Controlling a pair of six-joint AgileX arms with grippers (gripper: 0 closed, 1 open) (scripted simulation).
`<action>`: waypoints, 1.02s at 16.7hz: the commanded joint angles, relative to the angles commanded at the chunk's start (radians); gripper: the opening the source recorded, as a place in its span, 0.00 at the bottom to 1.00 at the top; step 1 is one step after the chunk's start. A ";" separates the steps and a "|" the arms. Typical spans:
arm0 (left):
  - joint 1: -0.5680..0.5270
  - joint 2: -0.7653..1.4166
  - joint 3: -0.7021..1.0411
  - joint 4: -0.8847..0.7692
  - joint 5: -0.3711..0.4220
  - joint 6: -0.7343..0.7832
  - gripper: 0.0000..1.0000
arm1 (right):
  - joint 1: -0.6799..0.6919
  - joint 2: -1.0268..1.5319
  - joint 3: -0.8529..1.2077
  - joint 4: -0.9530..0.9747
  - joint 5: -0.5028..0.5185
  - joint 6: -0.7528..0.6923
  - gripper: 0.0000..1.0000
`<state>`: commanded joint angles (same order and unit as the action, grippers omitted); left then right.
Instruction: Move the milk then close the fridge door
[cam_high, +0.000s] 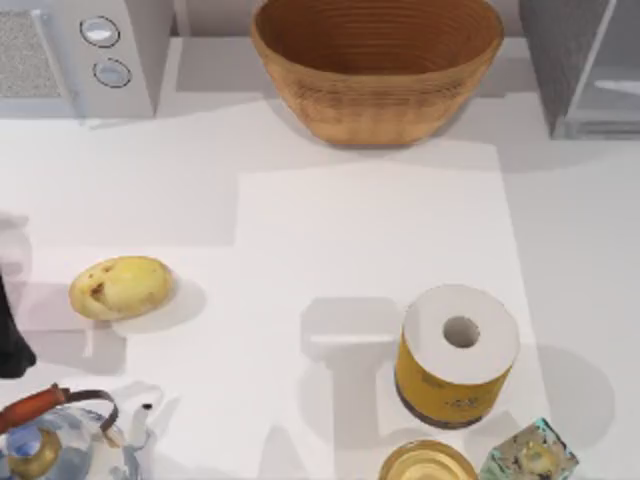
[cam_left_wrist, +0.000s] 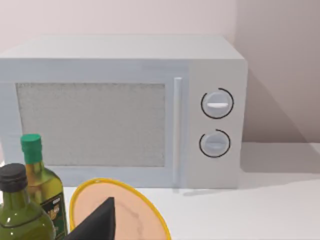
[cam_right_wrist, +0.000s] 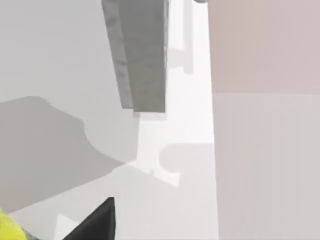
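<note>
**Fridge at far right; milk not located**

Since the milk carton cannot be picked out on the table from above, we log only where the appliance stands. The fridge (cam_high: 560, 60) sits at the far right corner of the table (cam_high: 360, 230) in the top view, a grey speckled box with its pale fridge door (cam_high: 612, 75) apparently swung open toward the right edge. In the right wrist view a grey speckled slab (cam_right_wrist: 142, 55) hangs ahead of the camera, well apart; we take it for part of that fridge, edge-on.

Our left arm (cam_high: 12, 340) shows as a dark shape at the left edge, near the potato (cam_high: 121, 287) and kettle (cam_high: 60, 440). Its wrist camera faces the microwave (cam_left_wrist: 125, 110), with two oil bottles (cam_left_wrist: 37, 185) and a yellow-rimmed plate (cam_left_wrist: 125, 210) below. A dark finger tip (cam_left_wrist: 102, 220) intrudes there, and another (cam_right_wrist: 100, 220) in the right wrist view; whether either gripper is wide or narrow we cannot tell.

Judgement: the fridge lies on the right arm's side, so the right arm is the nearer one. The basket (cam_high: 377, 60) and paper roll (cam_high: 458, 352) stand between.
</note>
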<state>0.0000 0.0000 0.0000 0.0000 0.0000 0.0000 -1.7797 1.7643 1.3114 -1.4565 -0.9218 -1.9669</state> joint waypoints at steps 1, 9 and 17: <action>0.000 0.000 0.000 0.000 0.000 0.000 1.00 | -0.018 0.024 0.006 0.005 -0.017 -0.024 1.00; 0.000 0.000 0.000 0.000 0.000 0.000 1.00 | -0.017 0.038 0.013 0.018 -0.026 -0.033 1.00; 0.000 0.000 0.000 0.000 0.000 0.000 1.00 | 0.305 0.077 0.060 0.366 0.030 0.367 1.00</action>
<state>0.0000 0.0000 0.0000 0.0000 0.0000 0.0000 -1.4745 1.8412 1.3719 -1.0906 -0.8914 -1.5998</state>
